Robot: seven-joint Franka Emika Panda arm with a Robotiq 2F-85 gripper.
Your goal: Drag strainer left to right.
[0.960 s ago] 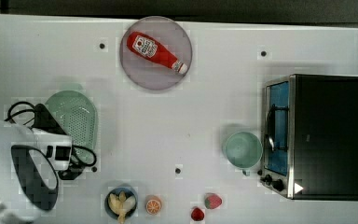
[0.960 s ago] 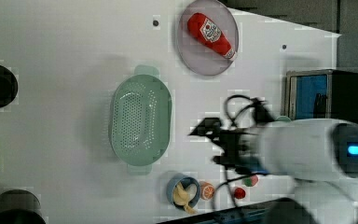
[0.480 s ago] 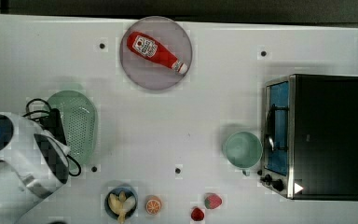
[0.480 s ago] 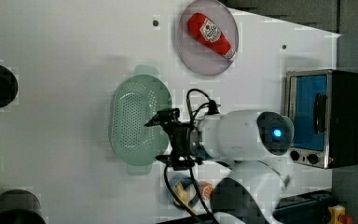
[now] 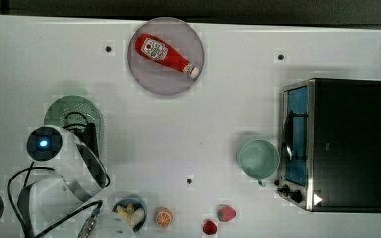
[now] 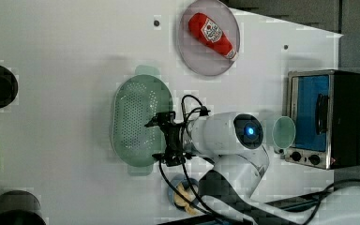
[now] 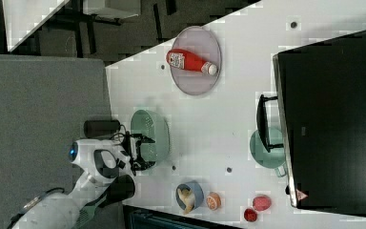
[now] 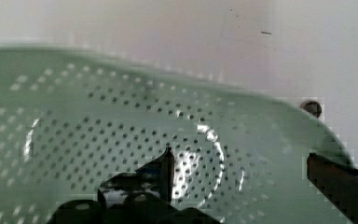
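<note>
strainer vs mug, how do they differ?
The strainer is oblong, with a hole-dotted bowl; the mug is round, without holes. The strainer is clearly larger than the mug. In the top view the strainer lies at the left under the arm, the mug at the right beside the oven. Both are green and upright.

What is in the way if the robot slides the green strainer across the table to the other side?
Nothing visible blocks the strainer at first. In the top view the bare table lies to its right; further on stand the mug and the oven.
</note>
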